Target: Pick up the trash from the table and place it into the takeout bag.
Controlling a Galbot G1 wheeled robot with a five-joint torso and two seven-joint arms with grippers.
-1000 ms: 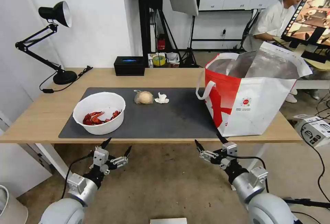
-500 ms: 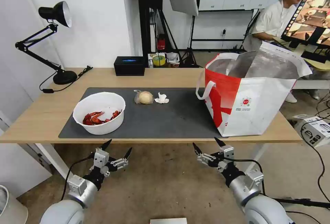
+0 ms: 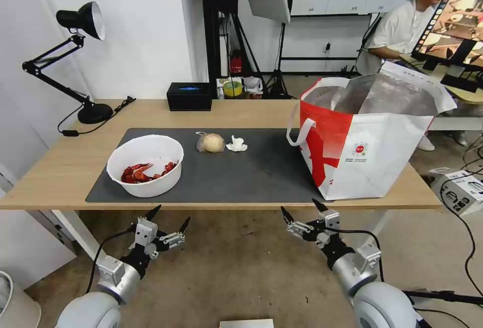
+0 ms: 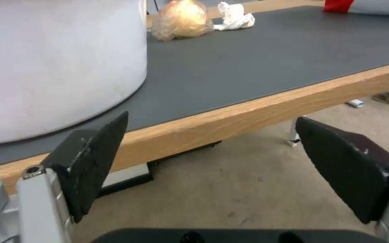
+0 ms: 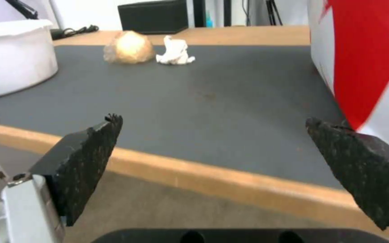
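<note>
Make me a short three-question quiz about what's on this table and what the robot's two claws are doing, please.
1. True or false: the left tool is holding the white bowl.
2. Which sits closer to the takeout bag: A) the wrapped bun, B) the crumpled tissue, C) the white bowl?
3. Fill in: both tools hang below the front edge of the ____.

Key
1. False; it is open and empty, as is the right tool.
2. B.
3. Table.
</note>
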